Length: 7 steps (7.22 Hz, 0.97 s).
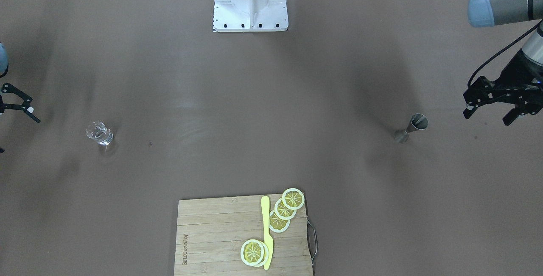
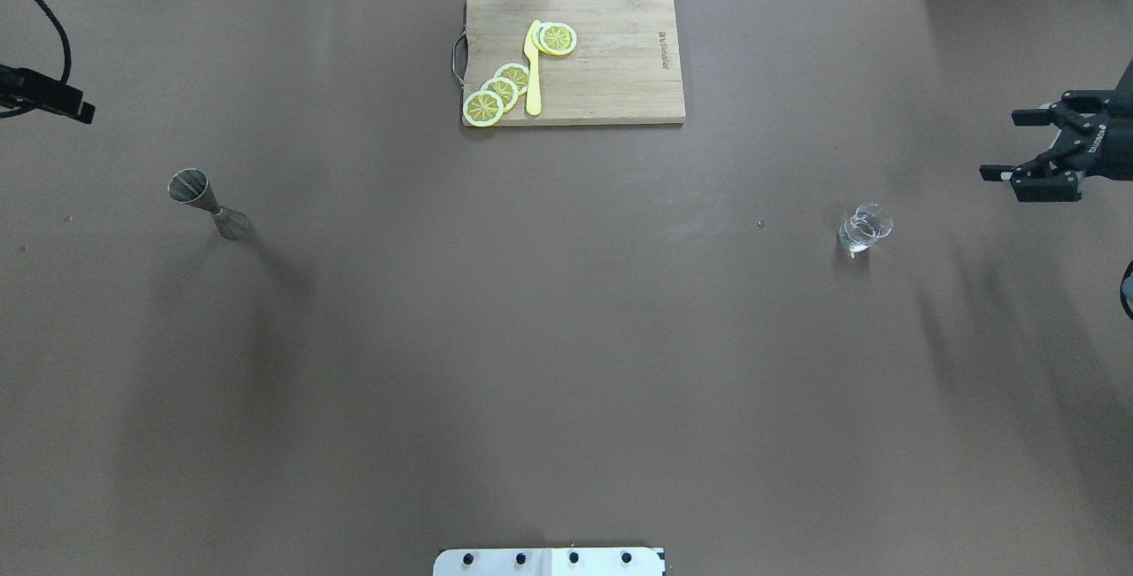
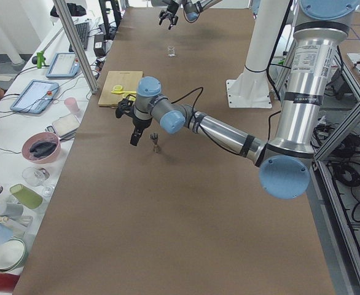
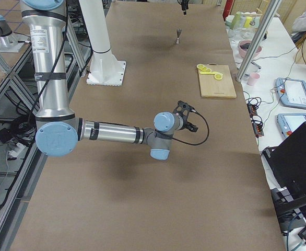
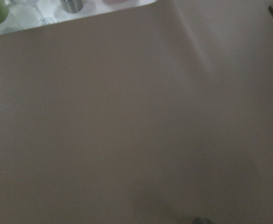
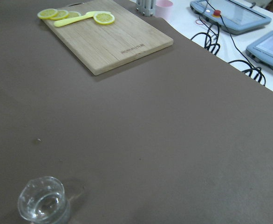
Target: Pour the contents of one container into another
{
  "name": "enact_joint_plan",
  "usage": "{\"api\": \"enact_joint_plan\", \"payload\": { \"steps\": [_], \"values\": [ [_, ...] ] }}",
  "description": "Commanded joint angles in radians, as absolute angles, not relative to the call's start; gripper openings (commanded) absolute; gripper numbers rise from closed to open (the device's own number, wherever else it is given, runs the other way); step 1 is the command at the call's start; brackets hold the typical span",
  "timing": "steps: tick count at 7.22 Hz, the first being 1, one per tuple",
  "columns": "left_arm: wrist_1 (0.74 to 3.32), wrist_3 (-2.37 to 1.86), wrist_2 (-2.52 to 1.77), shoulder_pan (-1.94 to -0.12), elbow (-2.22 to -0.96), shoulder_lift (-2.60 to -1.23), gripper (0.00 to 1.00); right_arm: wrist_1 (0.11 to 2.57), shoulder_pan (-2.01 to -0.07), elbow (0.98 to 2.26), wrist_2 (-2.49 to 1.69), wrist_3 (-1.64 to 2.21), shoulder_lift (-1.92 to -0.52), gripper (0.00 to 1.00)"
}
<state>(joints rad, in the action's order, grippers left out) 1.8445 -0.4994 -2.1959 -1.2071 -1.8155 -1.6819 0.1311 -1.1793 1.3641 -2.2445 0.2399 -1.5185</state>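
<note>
Containers both free-standing, nothing gripped.
Small steel hourglass jigger [image 2: 208, 204] stands upright near left jaws, small clear glass [image 2: 865, 229] near right jaws; both sets apart, empty. Jigger: light, stiff, slick, tippy, so I'd pinch the waist. Glass: fragile, slippery, so take the wall low. Brown matte surface [image 2: 566, 337], bamboo cutting board [image 2: 611, 72] with lemon slices [image 2: 500, 94] at operator edge.

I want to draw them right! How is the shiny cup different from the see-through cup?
The metal jigger is grey and shiny; the glass is clear. The metal jigger is pinched in the middle; the glass is short and round. The metal jigger stands on the robot's left side, the glass on its right. Both stand upright on the table, held by nothing.
</note>
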Motion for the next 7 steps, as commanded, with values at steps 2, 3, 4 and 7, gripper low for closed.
{"api": "enact_joint_plan", "payload": {
  "steps": [2, 3, 4, 7],
  "values": [
    [1.787, -0.480, -2.311, -1.314, -1.816, -1.499, 0.98, 0.593, -1.287, 1.480, -2.269, 0.177, -1.566, 1.00],
    [1.793, -0.482, -2.383, -1.334, -1.766, -1.494, 0.98, 0.733, -1.308, 1.499, -2.267, 0.176, -1.566, 1.00],
    [1.792, -0.488, -2.391, -1.360, -1.696, -1.497, 0.98, 0.890, -1.328, 1.520, -2.229, 0.175, -1.566, 1.00],
    [1.924, -0.477, -2.389, -1.586, -1.700, -1.372, 0.98, 1.331, -1.400, 1.548, -2.214, 0.176, -1.572, 1.00]
  ]
}}
